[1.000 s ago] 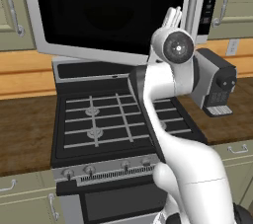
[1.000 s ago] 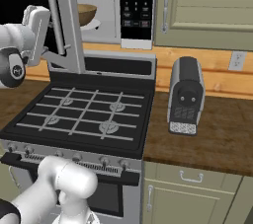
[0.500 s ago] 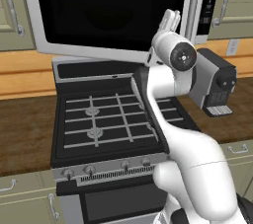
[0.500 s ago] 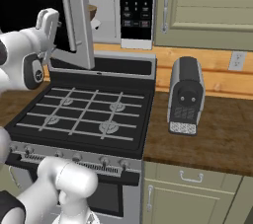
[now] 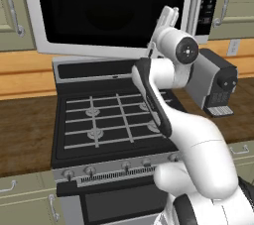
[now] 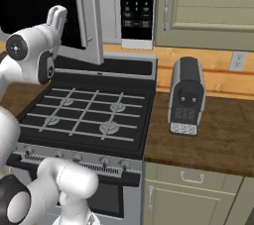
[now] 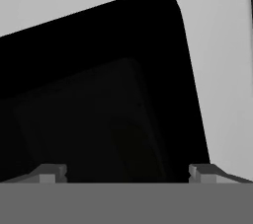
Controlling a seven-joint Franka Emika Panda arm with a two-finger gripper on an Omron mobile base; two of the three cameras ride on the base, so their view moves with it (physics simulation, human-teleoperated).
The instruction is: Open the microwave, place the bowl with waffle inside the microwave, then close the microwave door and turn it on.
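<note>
The microwave door (image 5: 109, 13) stands partly open, its black glass (image 7: 99, 94) close in front of the hand. In the right base view its silver edge (image 6: 91, 16) angles out from the microwave, leaving a narrow gap beside the black button panel (image 6: 137, 6). My gripper (image 5: 168, 17) is up against the door's outer face near its right edge, seen from the other side as well (image 6: 58, 15). Its fingertips (image 7: 49, 172) are wide apart, so it is open with nothing between them. The bowl and the waffle are hidden behind the door.
The black-topped gas stove (image 6: 84, 115) lies below the microwave, under my arm. A dark coffee machine (image 6: 186, 95) stands on the wooden counter (image 6: 218, 140) to the right. Cabinets (image 6: 208, 1) flank the microwave.
The door has swung further toward shut, with my gripper moving along against it. The bowl, visible inside a second ago, is now hidden behind the door.
</note>
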